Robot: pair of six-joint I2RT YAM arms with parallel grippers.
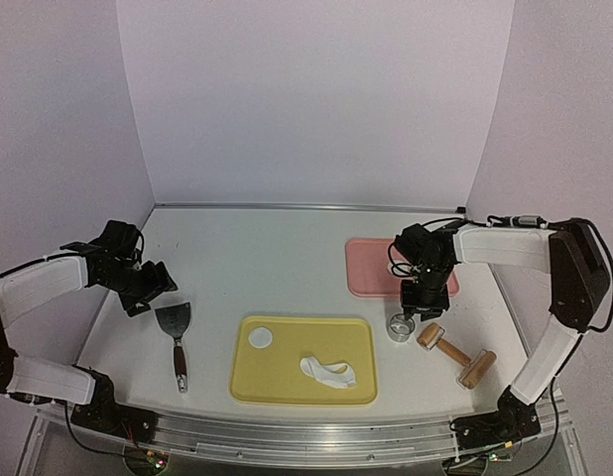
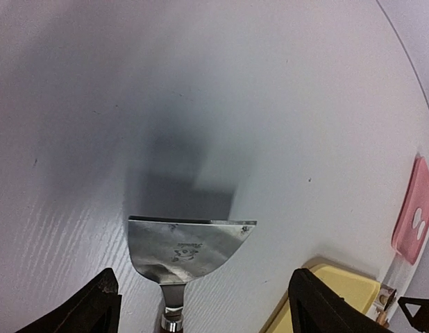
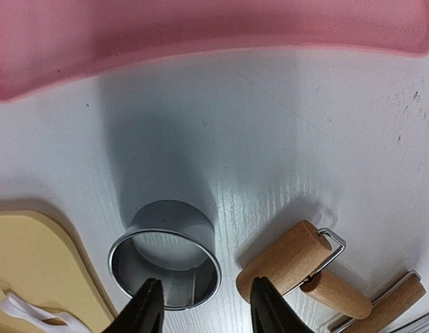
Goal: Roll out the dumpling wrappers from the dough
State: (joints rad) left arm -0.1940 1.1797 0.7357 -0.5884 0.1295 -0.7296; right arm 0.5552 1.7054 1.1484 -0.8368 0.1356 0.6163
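Left jaws are hanging wide apart above the scraper (image 2: 189, 253), right jaws released over the ring cutter (image 3: 169, 218) on the bench (image 1: 237, 268), one wrapper (image 1: 260, 338) lying on the yellow board (image 1: 306, 342) near the dough (image 1: 328, 372).

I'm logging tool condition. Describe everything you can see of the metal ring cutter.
The ring cutter is a short, shiny metal band, thin-walled and open top and bottom, with the white table showing through it. It stands upright on its rim there, in front of the pink tray, between the yellow mat and the wooden roller, clear of the roller. The right gripper hangs over its near wall, fingers apart; contact cannot be told.
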